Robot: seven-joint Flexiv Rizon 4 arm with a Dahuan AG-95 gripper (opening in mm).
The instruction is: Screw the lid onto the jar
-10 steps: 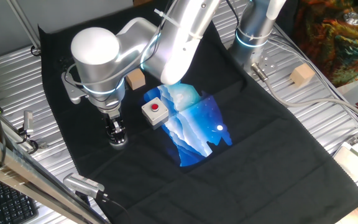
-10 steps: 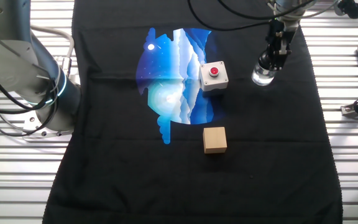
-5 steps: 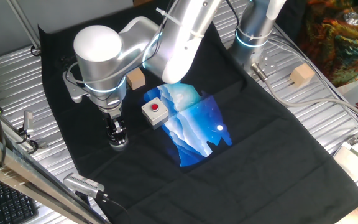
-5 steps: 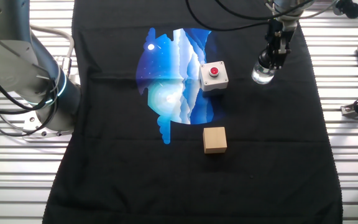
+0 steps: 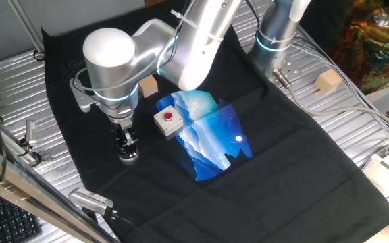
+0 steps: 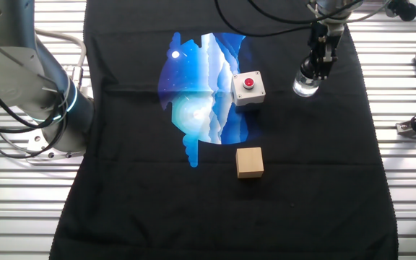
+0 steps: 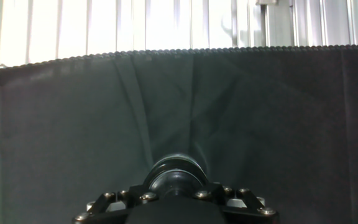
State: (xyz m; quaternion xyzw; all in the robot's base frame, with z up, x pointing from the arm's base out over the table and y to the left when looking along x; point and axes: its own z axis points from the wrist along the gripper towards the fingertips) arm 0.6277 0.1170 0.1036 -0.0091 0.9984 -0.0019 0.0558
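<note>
Since a second ago your arm's big silver joint has drifted a touch to the right in one fixed view, while the gripper [image 5: 127,144] stays put over the same spot. You've got it pointing straight down with the fingers clamped on the lid [image 7: 177,175], which sits right on top of the jar [image 6: 306,87]. That jar is standing upright on the black cloth [image 6: 302,188] covering the tabletop, near the cloth's edge, and you can see its clear wall below the fingertips in the other fixed view. From the hand view all you get is the dark round cap between the finger mounts, with cloth beyond it. Just beside the jar sits the white box with a red button [image 6: 248,88], on the rim of the blue printed patch [image 6: 201,94]. Your tan wooden cube [image 6: 250,162] is well apart from the jar.
</note>
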